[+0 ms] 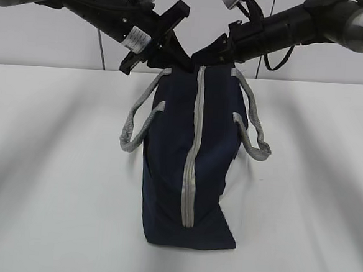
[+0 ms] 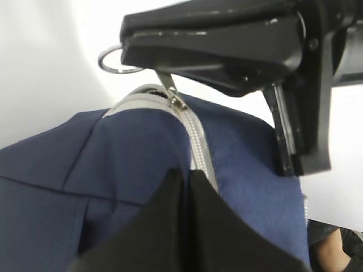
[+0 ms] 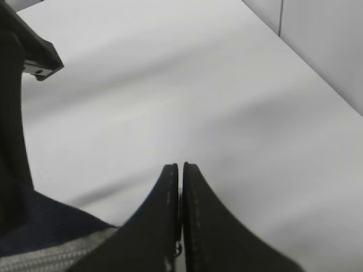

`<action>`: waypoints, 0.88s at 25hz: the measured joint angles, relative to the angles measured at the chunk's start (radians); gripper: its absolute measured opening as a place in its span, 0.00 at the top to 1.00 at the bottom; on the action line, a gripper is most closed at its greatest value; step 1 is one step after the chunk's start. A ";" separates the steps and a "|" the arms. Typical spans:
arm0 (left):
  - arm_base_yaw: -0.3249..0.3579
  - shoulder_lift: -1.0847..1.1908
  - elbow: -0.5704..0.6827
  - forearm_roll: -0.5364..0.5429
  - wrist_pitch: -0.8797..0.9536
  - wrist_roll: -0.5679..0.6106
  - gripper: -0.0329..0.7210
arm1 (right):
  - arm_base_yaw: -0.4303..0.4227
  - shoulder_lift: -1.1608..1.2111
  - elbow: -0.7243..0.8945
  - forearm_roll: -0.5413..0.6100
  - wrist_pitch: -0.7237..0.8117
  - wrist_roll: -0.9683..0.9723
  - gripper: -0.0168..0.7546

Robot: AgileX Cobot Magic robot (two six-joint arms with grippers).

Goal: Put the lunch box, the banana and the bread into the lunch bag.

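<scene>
Lunch bag (image 1: pixel 192 161) stands on end on the white table (image 1: pixel 48 164), zipper (image 1: pixel 193 162) facing the exterior camera and closed along its whole visible length. 2 grey handles (image 1: pixel 139 124) hang off either side of the bag. I see no lunch box, banana or bread in any view, so I judge packing not begun; the step in hand is opening the bag.

Left gripper (image 2: pixel 187 181): jaws pressed together on the navy fabric just beside the zipper at the bag's top end. Right gripper (image 3: pixel 180 187): jaws pressed together at the slider; in the left wrist view the metal pull tab runs up into it and the ring pull (image 2: pixel 116 59) sticks out behind. I think it pinches the tab, but the contact itself is hidden.

To do this well: I keep the left grip anchoring the bag's top, then draw the right gripper along the zipper line, away from the anchor, steadily. Pulling off-line risks the tab slipping out or the bag tipping.
</scene>
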 joint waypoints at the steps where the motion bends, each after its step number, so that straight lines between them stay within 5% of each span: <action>1: 0.000 0.000 0.000 -0.001 0.002 0.001 0.95 | 0.000 0.000 0.000 0.000 -0.005 0.000 1.00; 22: 0.000 0.000 0.000 -0.034 0.026 0.046 0.95 | -0.006 0.000 0.000 -0.144 0.050 0.046 1.00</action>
